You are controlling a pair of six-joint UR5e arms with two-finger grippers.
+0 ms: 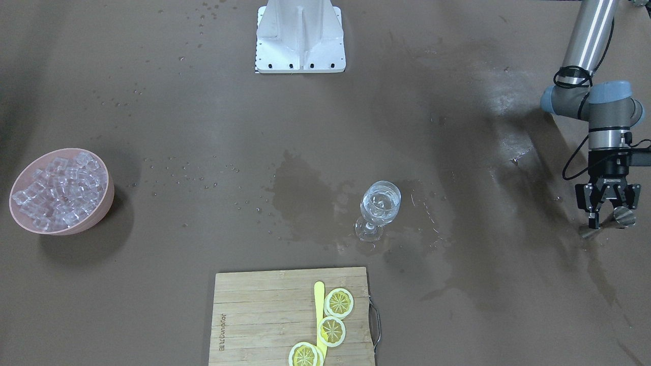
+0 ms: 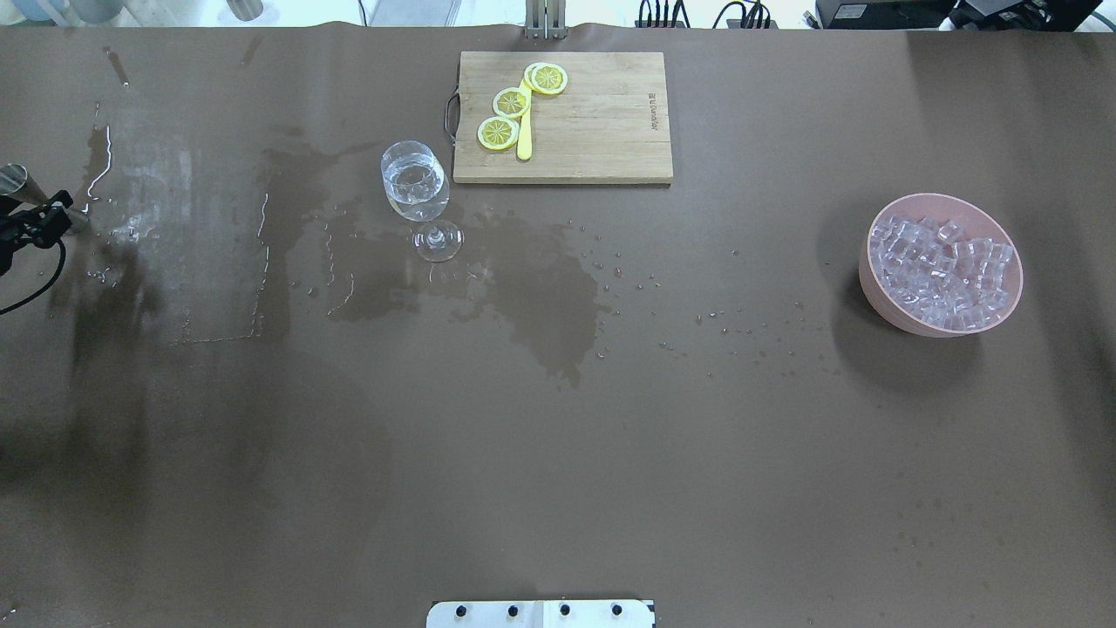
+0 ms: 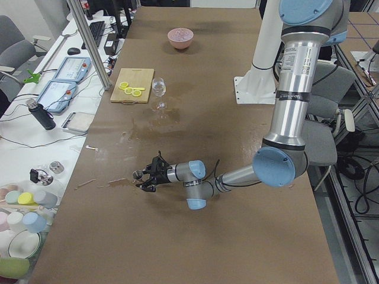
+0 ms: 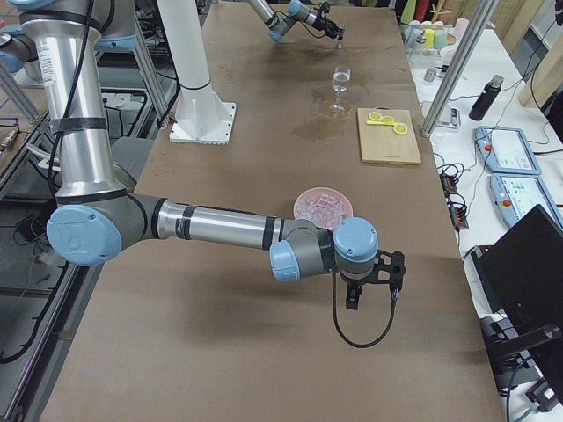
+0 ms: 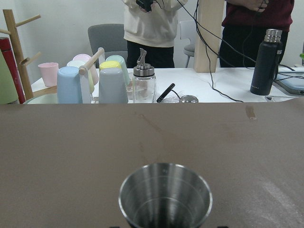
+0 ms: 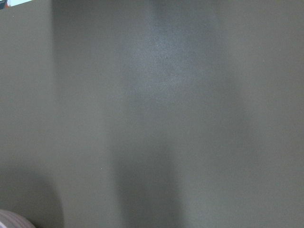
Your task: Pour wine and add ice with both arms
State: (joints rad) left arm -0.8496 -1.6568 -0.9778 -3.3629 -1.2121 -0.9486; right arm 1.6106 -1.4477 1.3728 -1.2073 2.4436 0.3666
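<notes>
- The left fingers (image 1: 605, 213) are low over the table (image 1: 203, 101), way out at the robot's left end, pointing toward the operators' side.
- They sit on either side of a little steel jigger (image 1: 624, 216), which stands upright. Honestly can't tell if they're pinching it or just sitting loose around it.
- From the left wrist view the jigger's cup looks empty.
- The wine (image 1: 380, 199) is in the stemmed glass (image 1: 379, 208), hard to see since it's clear. The glass stands in a wet patch (image 1: 300, 198), near the handle corner of the cutting board (image 1: 264, 315), which has lemon slices (image 1: 338, 302) on it.
- The ice (image 1: 58, 190) is heaped in the pink bowl (image 1: 63, 226) at the other end of the table, well apart from the glass.
- The right fingers (image 4: 373, 297) point down at the table, near the bowl on the side away from the glass. They're open, and nothing shows in them.
</notes>
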